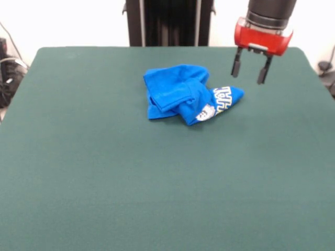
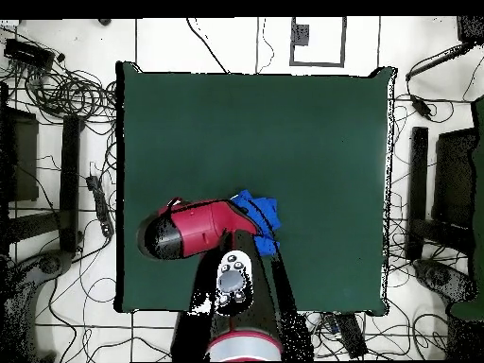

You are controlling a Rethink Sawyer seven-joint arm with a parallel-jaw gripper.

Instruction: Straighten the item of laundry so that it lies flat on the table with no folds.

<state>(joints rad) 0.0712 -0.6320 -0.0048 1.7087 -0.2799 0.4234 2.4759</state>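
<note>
Overhead, arm (image 2: 194, 230) masking crumpled shirt (image 1: 183, 94)

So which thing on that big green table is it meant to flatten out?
Look at the large dark green fabric-clad table. In the front view, toward its far side and a little right of centre, lies a crumpled bright blue T-shirt, folded over itself with white lettering showing at its right end. It is the only thing on the table; the open red and black gripper hangs beside it.

Tangled cables (image 2: 57, 90) on the floor (image 2: 236, 43)
</note>
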